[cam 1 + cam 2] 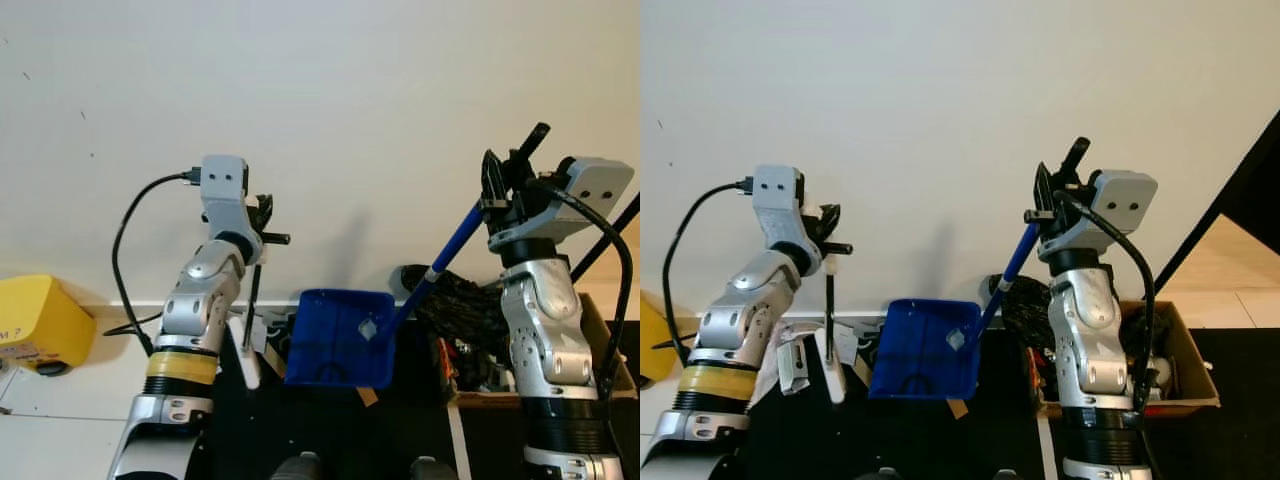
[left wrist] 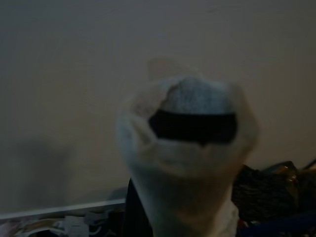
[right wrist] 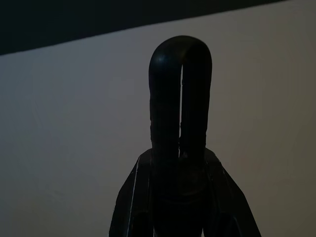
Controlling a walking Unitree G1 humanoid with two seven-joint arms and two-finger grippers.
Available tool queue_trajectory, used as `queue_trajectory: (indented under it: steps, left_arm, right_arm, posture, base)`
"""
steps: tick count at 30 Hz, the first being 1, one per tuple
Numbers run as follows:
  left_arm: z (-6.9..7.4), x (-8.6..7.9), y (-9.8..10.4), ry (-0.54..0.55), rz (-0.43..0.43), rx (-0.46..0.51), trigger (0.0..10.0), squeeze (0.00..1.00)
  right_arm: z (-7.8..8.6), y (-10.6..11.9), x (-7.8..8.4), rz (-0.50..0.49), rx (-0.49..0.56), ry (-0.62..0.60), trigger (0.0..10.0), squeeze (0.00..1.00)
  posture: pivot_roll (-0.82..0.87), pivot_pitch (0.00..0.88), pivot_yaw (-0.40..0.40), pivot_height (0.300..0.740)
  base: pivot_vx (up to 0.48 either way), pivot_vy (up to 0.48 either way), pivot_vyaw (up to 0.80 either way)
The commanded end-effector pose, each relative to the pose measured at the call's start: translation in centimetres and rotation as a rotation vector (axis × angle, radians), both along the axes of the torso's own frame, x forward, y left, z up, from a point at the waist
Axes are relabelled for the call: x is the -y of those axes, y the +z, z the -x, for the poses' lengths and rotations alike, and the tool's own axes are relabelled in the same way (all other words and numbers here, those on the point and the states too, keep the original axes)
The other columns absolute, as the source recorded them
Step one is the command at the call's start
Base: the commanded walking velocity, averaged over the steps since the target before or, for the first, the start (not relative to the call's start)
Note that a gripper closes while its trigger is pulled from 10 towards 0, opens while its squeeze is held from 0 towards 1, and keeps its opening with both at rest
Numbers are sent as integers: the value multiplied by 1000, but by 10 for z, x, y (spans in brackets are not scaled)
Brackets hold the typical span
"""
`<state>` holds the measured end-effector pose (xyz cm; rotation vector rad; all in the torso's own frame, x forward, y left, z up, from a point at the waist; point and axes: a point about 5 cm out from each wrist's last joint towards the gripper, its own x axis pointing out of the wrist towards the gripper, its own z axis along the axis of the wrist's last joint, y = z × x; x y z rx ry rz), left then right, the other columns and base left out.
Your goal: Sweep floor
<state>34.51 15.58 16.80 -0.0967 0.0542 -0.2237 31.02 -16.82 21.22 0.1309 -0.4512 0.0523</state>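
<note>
My left gripper [image 1: 262, 228] is raised in front of the white wall, shut on the thin black handle of a brush [image 1: 250, 300]. The brush hangs down to a white end [image 1: 246, 360]. The left wrist view has a blurred white piece with a dark slot [image 2: 190, 148] close to the lens. My right gripper [image 1: 505, 185] is shut on the long blue handle [image 1: 445, 255] of a blue dustpan [image 1: 335, 345]. The pan hangs low between the arms, with a small pale scrap [image 1: 368, 328] in it. A black loop [image 3: 180, 98] rises between the fingers in the right wrist view.
A yellow box [image 1: 35, 320] sits by the wall at the left. At the right is a cardboard box [image 1: 1185, 375] of odds and ends, with a crumpled black plastic bag beside it. Dark flooring lies below, and the wall is close ahead.
</note>
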Motion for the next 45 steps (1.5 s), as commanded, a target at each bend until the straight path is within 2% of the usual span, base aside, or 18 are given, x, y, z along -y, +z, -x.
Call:
queue_trajectory:
  steps: [1,5,23,45]
  left_arm:
    - [1,-1,4,11,10,40,10000,0]
    - [1,0,7,3,-27,80,10000,0]
    - [-1,4,12,21,-18,124,10000,0]
    - [-4,7,12,15,4,131,10000,0]
  right_arm:
    - [0,9,-4,-5,53,13,10000,0]
    - [-3,6,-5,0,44,20,10000,0]
    - [-7,6,-6,14,36,31,10000,0]
    - [-7,3,-7,10,27,34,10000,0]
  posture:
    - [53,0,70,740]
    - [57,0,63,740]
    - [50,0,47,740]
    - [50,0,51,740]
  base:
    - [0,0,0]
    - [0,0,0]
    - [0,0,0]
    - [215,-327,0]
